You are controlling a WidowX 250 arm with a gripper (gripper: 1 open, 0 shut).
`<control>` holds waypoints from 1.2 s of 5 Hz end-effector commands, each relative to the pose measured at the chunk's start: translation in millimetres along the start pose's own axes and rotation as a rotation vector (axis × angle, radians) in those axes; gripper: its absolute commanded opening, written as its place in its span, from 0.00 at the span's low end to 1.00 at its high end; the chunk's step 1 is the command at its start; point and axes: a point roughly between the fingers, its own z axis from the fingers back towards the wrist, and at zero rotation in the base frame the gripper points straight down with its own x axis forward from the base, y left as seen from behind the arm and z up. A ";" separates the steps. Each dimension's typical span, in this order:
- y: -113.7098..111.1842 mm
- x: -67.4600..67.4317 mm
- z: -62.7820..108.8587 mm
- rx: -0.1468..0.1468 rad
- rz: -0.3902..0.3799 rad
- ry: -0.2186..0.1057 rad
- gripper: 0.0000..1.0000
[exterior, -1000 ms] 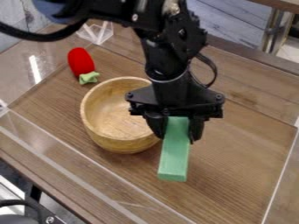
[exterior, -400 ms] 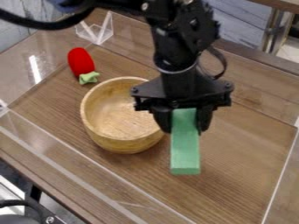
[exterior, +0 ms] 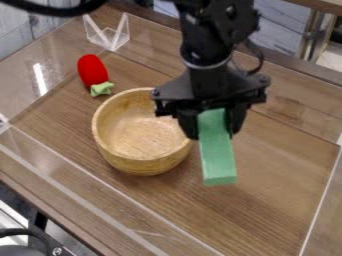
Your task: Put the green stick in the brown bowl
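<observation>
at the far left, toward the back of the wood-grain counter (exterior: 80, 200), a red strawberry-like toy (exterior: 91, 70) stands with its small pale-green stub (exterior: 102, 89) at its lower right, and behind it a clear plastic stand (exterior: 112, 36) sits near the counter's back edge. a little right of the toy and nearer the camera is the brown bowl (exterior: 139, 130), round, thick-walled, with visible grain, upright on the counter and with nothing inside it. just right of the bowl the black robot arm (exterior: 221, 40) comes down from the top of the view, and its gripper (exterior: 210, 117) points mostly downward with the jaws closed on the upper end of the green stick (exterior: 218, 150). the stick hangs off the counter, tilted, its top between the jaws and its free lower end slanting down and to the right toward the camera. it lies beside the bowl's right rim and not over the opening; whether it brushes the rim cannot be told. right of the arm the counter is bare wood, and a clear raised edge (exterior: 321, 235) runs along the counter's right and front sides.
</observation>
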 end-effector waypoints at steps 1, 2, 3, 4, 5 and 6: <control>4.2 24.4 13.2 -0.017 0.033 -0.051 0.00; 32.3 46.8 10.3 -0.005 0.017 -0.073 0.00; 64.8 60.6 6.0 0.014 0.006 -0.078 0.00; 92.3 63.8 7.8 0.010 -0.053 -0.069 0.00; 101.7 64.9 5.9 0.003 -0.098 -0.061 0.00; 95.3 67.1 -1.3 0.015 -0.107 -0.056 0.00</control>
